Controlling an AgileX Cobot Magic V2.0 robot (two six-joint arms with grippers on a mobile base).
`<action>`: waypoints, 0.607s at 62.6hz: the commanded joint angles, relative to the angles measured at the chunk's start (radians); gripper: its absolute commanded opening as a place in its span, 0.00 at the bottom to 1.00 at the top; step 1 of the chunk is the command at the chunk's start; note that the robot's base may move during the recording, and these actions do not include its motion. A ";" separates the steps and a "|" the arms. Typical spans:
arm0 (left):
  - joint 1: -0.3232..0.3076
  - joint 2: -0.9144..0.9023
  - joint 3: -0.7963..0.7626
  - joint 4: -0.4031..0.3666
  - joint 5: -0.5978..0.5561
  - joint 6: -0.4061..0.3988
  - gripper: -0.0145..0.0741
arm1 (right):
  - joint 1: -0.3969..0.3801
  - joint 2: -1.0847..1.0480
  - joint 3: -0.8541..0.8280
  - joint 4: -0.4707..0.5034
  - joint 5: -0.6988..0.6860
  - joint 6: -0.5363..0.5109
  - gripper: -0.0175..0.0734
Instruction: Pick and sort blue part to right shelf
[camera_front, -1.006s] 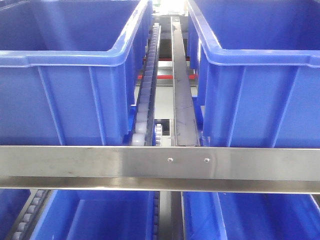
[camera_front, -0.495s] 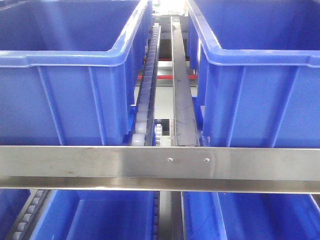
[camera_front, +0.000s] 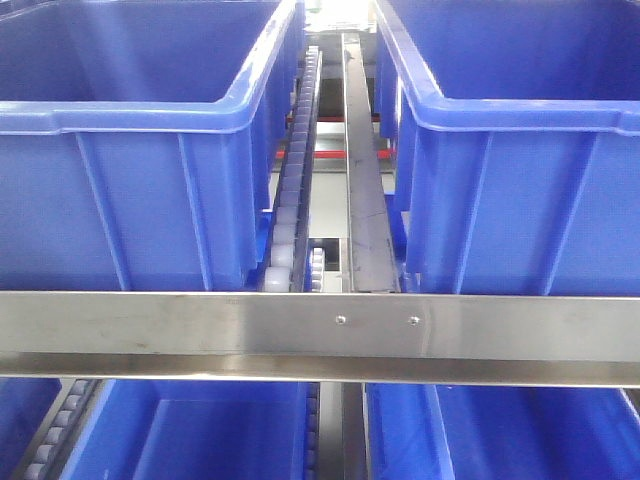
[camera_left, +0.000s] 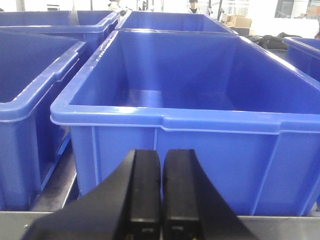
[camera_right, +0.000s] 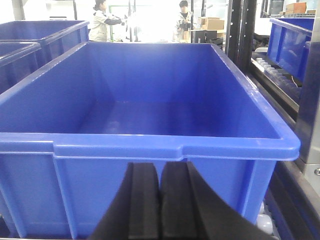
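On the right shelf (camera_front: 320, 325), two upper blue bins (camera_front: 130, 150) (camera_front: 520, 150) flank a white roller track (camera_front: 290, 200), nothing visible in either; blue part not seen in any view; left gripper (camera_left: 161, 190) and right gripper (camera_right: 160, 200) each level before a bin, fingers (camera_left: 145, 190) together.
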 joint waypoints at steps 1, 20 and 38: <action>-0.004 -0.021 0.022 -0.010 -0.090 -0.011 0.30 | 0.002 -0.023 -0.022 0.003 -0.094 -0.006 0.25; -0.004 -0.021 0.022 -0.010 -0.090 -0.011 0.30 | 0.002 -0.023 -0.022 0.003 -0.094 -0.006 0.25; -0.004 -0.021 0.022 -0.010 -0.090 -0.011 0.30 | 0.002 -0.023 -0.022 0.003 -0.094 -0.006 0.25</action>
